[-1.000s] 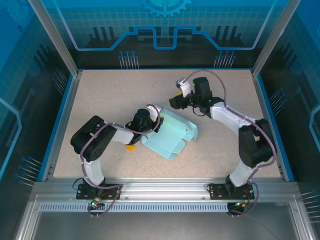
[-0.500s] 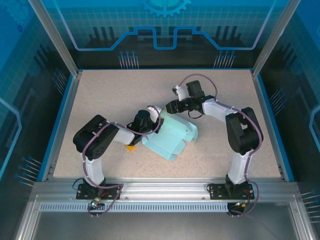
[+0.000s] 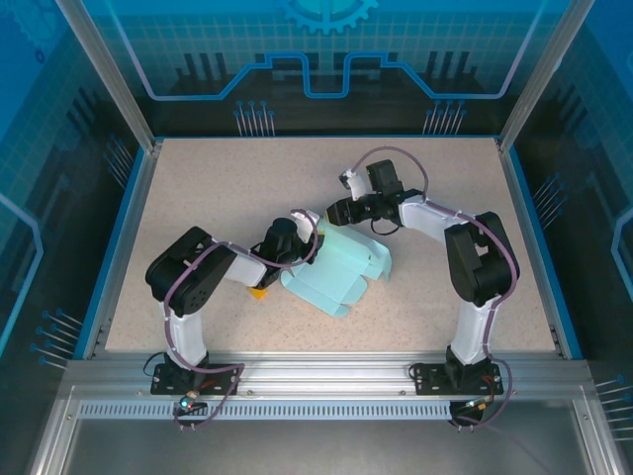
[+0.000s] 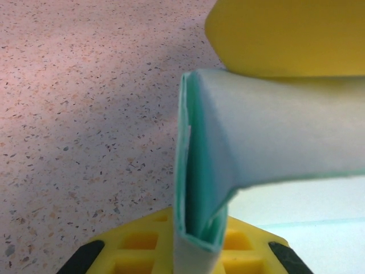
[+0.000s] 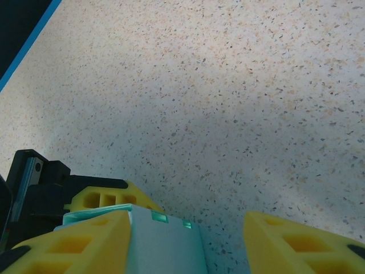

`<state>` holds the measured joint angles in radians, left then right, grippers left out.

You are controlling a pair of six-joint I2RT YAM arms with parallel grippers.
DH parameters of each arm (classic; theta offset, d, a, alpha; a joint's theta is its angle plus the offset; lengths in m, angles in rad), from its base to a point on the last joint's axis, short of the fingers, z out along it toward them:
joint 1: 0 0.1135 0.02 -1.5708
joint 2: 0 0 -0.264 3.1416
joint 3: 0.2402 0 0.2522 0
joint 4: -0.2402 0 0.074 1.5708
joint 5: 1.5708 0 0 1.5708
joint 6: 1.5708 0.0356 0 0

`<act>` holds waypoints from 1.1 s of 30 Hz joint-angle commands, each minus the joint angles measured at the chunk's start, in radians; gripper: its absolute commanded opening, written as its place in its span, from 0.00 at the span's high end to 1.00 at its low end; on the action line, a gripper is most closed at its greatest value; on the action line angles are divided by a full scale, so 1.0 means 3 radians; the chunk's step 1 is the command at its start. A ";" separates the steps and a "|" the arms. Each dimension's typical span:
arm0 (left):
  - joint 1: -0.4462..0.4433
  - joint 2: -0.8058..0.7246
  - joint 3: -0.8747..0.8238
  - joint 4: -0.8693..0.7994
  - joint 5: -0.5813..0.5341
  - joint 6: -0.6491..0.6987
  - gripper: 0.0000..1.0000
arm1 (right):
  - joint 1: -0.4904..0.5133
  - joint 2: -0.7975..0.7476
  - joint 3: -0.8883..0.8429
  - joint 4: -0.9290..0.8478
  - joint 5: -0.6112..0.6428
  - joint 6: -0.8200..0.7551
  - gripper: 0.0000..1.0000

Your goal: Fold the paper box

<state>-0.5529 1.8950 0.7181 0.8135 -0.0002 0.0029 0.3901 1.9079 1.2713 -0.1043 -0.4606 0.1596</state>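
Top external view: the paper box (image 3: 336, 269), pale light-blue card, lies part-folded at the middle of the table (image 3: 218, 178), its scalloped tabs pointing to the table's near edge. The left gripper (image 3: 305, 230), just left of the table's middle, is clamped on a raised flap. In the left wrist view, yellow pads (image 4: 285, 34) pinch that flap doubled over, greenish inside the crease. The right gripper (image 3: 336, 211), just beyond the table's middle, has its fingers (image 5: 74, 245) spread, one against the card's edge.

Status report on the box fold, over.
Left tool shut on paper box flap. Right tool open, at box's far corner. Small orange piece beside box.
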 commanded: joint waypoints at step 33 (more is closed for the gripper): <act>-0.0021 0.0047 0.0004 0.0044 0.0012 0.0031 0.85 | 0.0236 -0.0131 -0.0605 0.0176 0.0426 -0.0413 0.47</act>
<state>-0.5529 1.8977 0.7177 0.8135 -0.0032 0.0017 0.4404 1.8389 1.1408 0.0620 -0.3862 0.0624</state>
